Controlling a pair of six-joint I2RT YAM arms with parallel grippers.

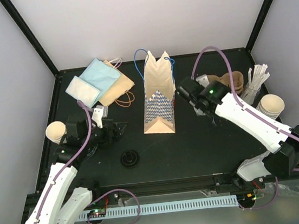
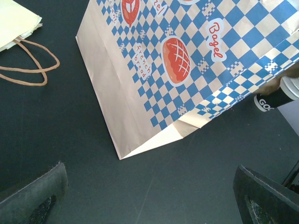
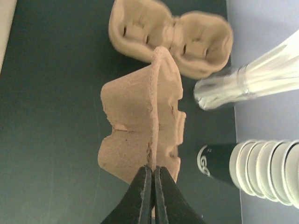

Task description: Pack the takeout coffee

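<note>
My right gripper (image 3: 153, 169) is shut on the thin rim of a brown moulded-pulp cup tray (image 3: 135, 126), which it holds edge-on above the table. A second tray (image 3: 173, 39) lies flat beyond it, also seen in the top view (image 1: 232, 80). A stack of cream paper cups (image 1: 272, 105) stands at the right, and a single cup (image 1: 56, 131) at the far left. One black lid (image 1: 129, 158) lies in front of the bag. My left gripper (image 2: 149, 200) is open with nothing between its fingers (image 2: 35, 196), just short of the bag's bottom corner.
The blue-checked paper bag (image 1: 157, 97) lies mid-table with its mouth towards the back. Flat blue, white and brown bags (image 1: 99, 82) are piled at the back left. White stir sticks (image 1: 257, 79) stand in a holder by the cups. A black sleeved cup (image 3: 215, 161) sits at the bottom of the stack.
</note>
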